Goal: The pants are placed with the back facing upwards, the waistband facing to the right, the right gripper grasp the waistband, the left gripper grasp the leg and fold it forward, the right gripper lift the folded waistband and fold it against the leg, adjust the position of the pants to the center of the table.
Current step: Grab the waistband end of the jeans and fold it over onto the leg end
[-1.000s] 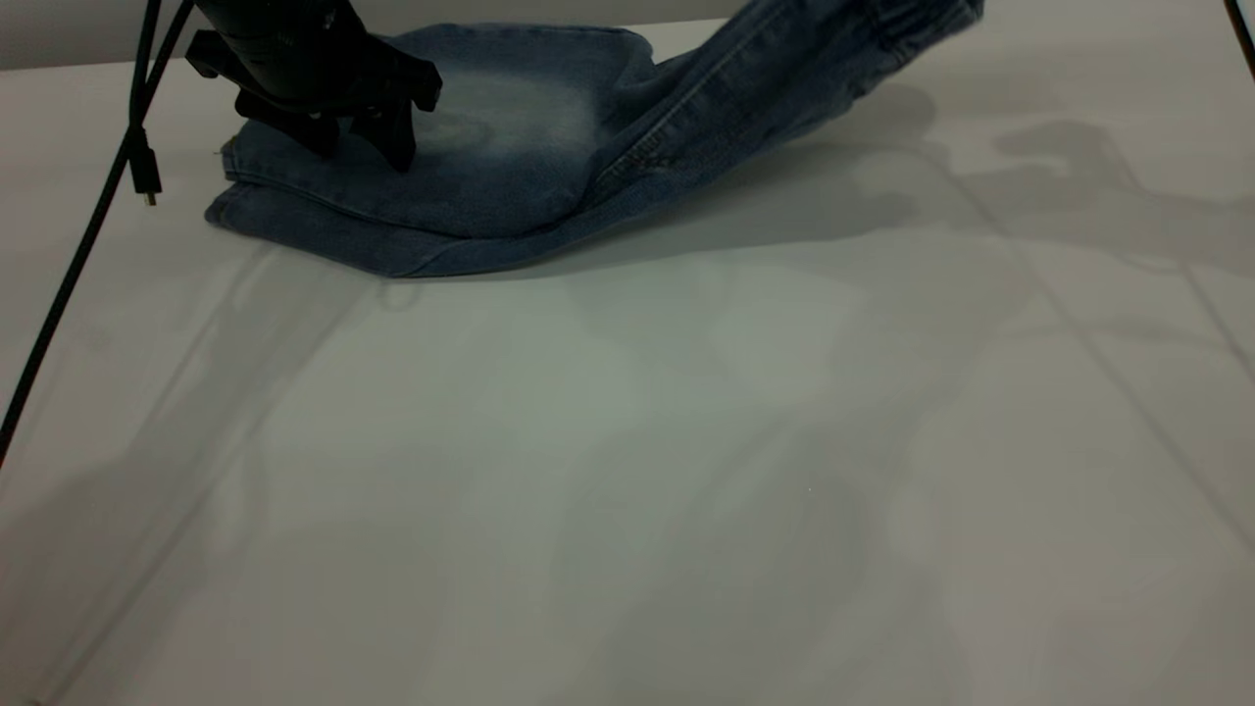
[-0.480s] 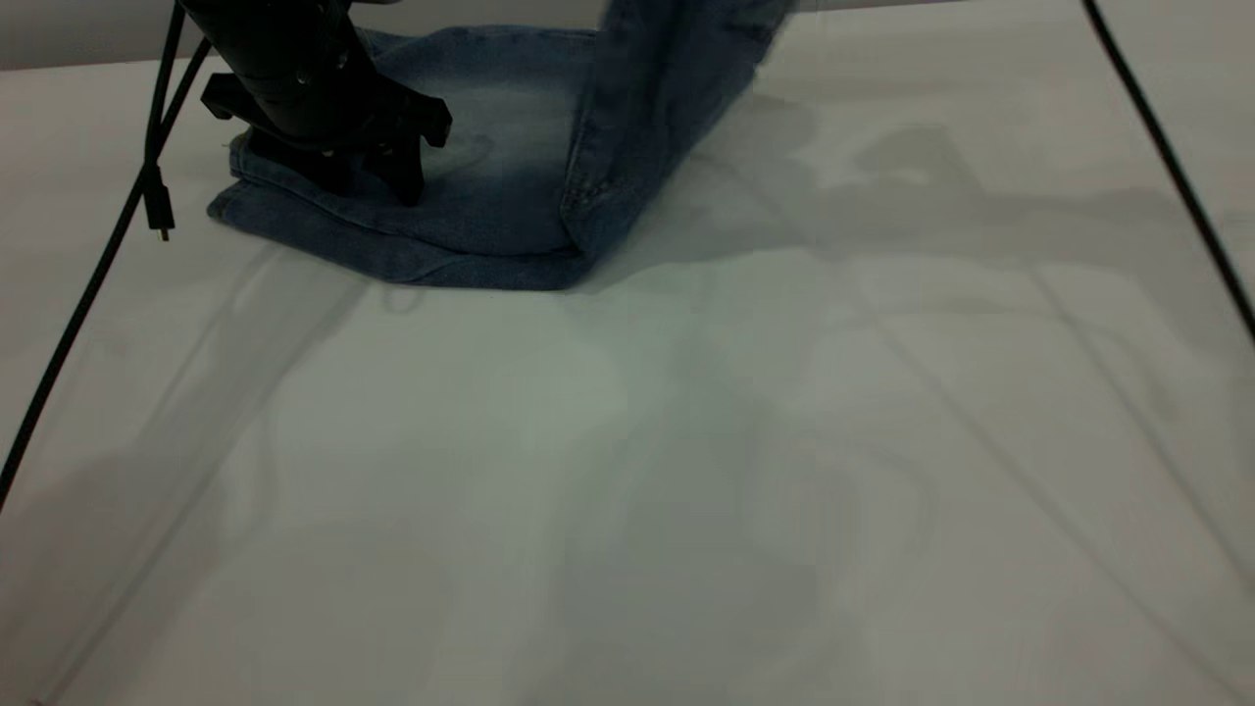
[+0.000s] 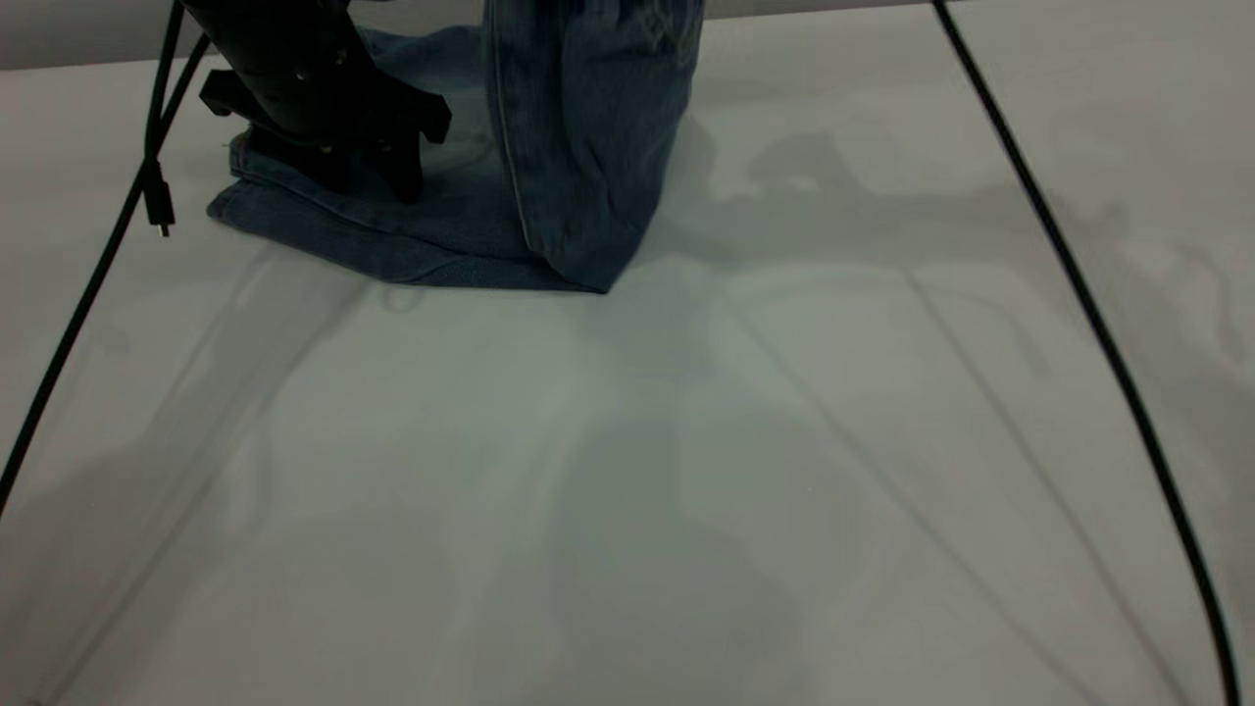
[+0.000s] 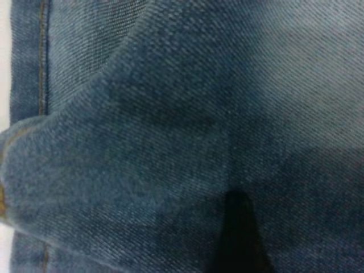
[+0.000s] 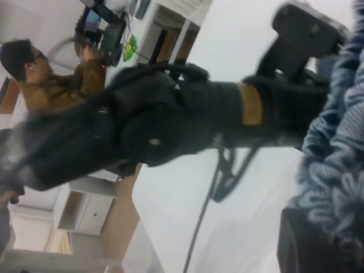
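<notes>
Folding the jeans (image 3: 461,235) waistband (image 5: 335,187) over the leg: the right end effector, unseen outside, grips it raised. Beside this fold, the left end effector (image 3: 368,172), fingers spread, pins the leg; next, lifting leftward.

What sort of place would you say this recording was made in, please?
Probably a robotics lab or workshop: a plain white table with a black robot arm handling jeans, and behind it a person at a screen beside white shelving.

— Dim overall, with soft overlapping shadows across the pale table (image 3: 686,471); no glare.
— Close up, denim of the pants (image 4: 170,114) sharp and in focus. Motion blur on the left arm (image 5: 170,131).
</notes>
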